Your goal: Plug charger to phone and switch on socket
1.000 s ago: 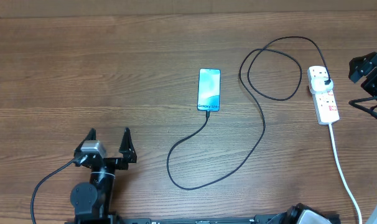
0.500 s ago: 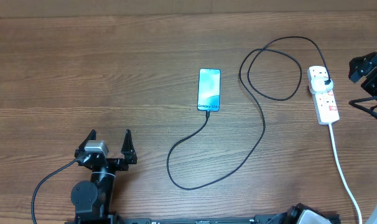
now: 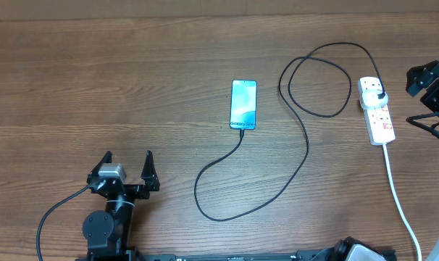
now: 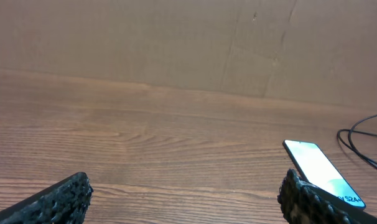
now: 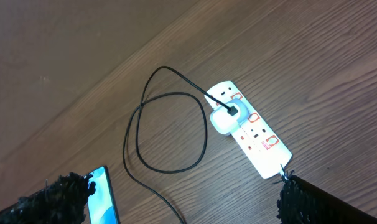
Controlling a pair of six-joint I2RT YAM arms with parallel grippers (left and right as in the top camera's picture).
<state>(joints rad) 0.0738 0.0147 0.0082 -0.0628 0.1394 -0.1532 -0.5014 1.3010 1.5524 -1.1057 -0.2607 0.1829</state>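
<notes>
Right wrist view: right gripper (image 5: 182,186) spread wide, socket (image 5: 251,134) below; left gripper (image 3: 127,159) spread too. Risk: finger snags cable (image 3: 307,145), unplugging phone (image 3: 244,105).

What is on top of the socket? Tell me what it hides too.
The charger's plug sits on the socket's middle outlet, its black cable leading off. The outlet beneath is covered; the other outlets are bare.
</notes>
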